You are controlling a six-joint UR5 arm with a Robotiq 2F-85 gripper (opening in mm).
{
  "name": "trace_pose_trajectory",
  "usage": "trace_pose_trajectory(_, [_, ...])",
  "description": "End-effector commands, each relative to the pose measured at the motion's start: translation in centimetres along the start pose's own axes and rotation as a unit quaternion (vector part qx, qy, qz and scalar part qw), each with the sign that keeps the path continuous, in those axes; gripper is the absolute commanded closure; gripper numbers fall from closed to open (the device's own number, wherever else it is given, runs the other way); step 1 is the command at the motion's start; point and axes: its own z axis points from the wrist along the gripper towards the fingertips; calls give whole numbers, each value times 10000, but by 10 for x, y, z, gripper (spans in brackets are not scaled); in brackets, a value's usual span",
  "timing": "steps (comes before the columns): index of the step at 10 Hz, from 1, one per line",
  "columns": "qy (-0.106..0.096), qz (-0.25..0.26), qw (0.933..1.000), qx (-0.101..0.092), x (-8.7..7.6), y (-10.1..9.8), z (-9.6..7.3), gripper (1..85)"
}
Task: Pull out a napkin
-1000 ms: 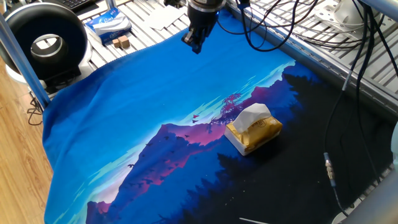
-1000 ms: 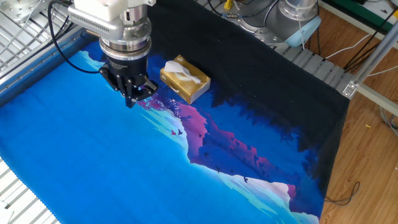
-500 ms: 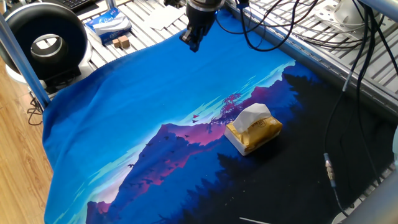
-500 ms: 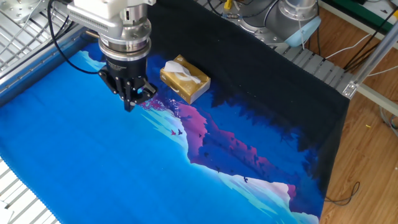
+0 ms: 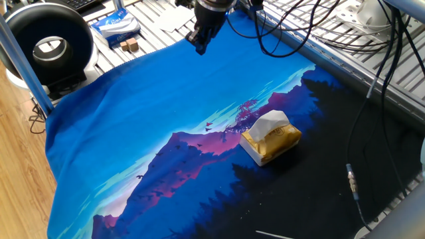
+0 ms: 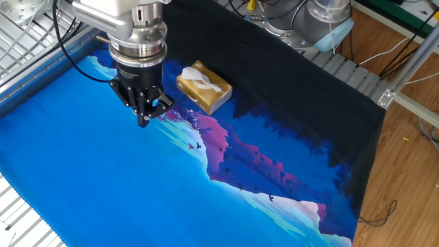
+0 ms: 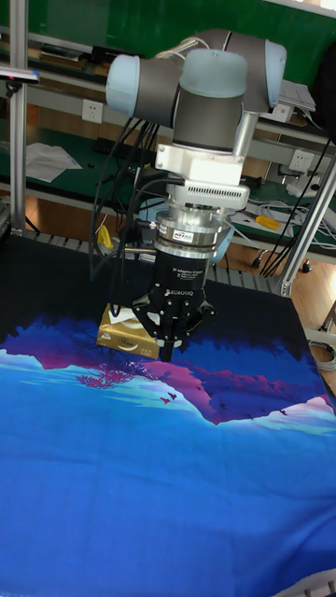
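Note:
A white napkin sticks up from the slot of a golden-yellow tissue pack lying on the blue and black printed cloth. My gripper hangs above the blue part of the cloth, well apart from the pack. It is shut, its fingers meeting in a point with nothing between them. In the tall fixed view the gripper hides part of the pack.
A black round device stands at the cloth's corner. Beyond the cloth lie a blue-and-white packet and small wooden blocks. Black cables trail over the dark side. Slatted metal tabletop surrounds the cloth.
My gripper has drifted a little further from the tissue pack, toward the cloth's far edge in one fixed view. The pack and napkin have not moved.

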Motion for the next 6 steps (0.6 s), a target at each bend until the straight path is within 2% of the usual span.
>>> trace_pose_trajectory(1, [64,-291,9995,-102,3,5,2,847])
trace_pose_trajectory(4, [132,-823,9964,-140,7,6,2,847])
trace_pose_trajectory(5, [366,-874,9954,-106,19,4,1,847])
trace_pose_trajectory(6, [737,-1054,9917,-74,38,0,-1,847])
